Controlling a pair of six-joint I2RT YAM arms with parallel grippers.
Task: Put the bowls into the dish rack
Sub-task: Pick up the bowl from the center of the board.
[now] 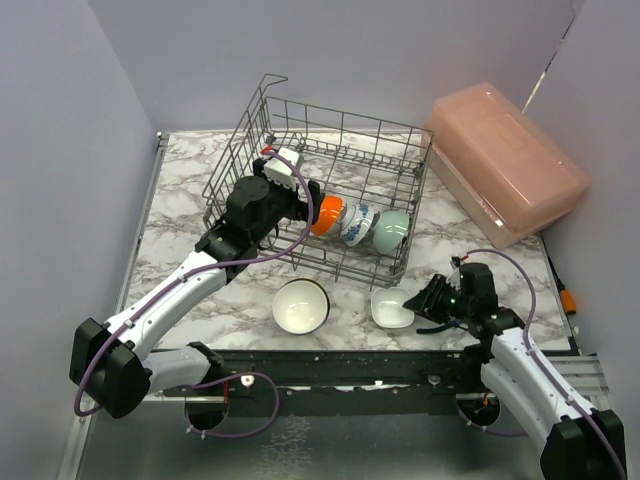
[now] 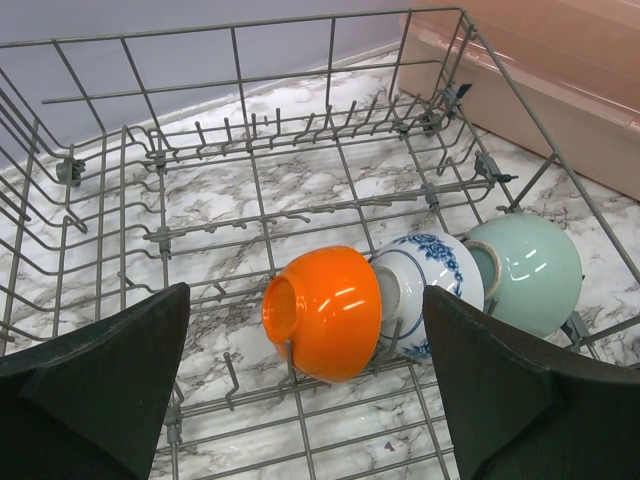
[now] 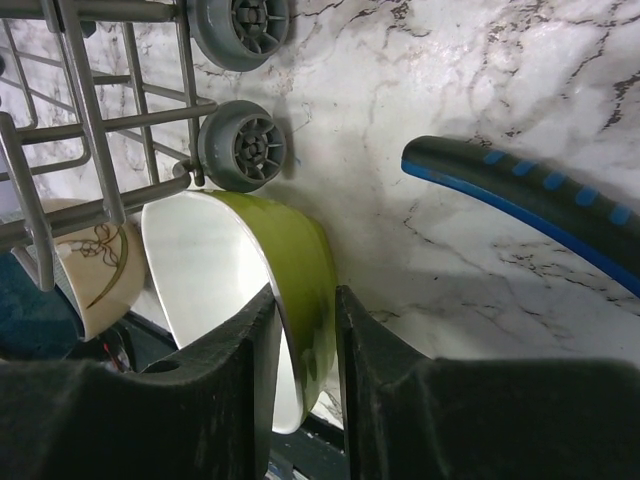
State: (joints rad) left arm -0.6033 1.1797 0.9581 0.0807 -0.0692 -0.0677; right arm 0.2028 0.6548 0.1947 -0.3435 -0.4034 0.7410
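One view, right wrist, shows jaws pinching lime-green bowl wall.

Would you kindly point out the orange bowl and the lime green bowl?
orange bowl (image 2: 328, 315): left wrist view, on its rounded outer side.
lime green bowl (image 3: 298, 255): right wrist view, on its green outer wall.

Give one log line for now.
left tool: open, over rack | right tool: shut on lime green bowl | racked bowls: three
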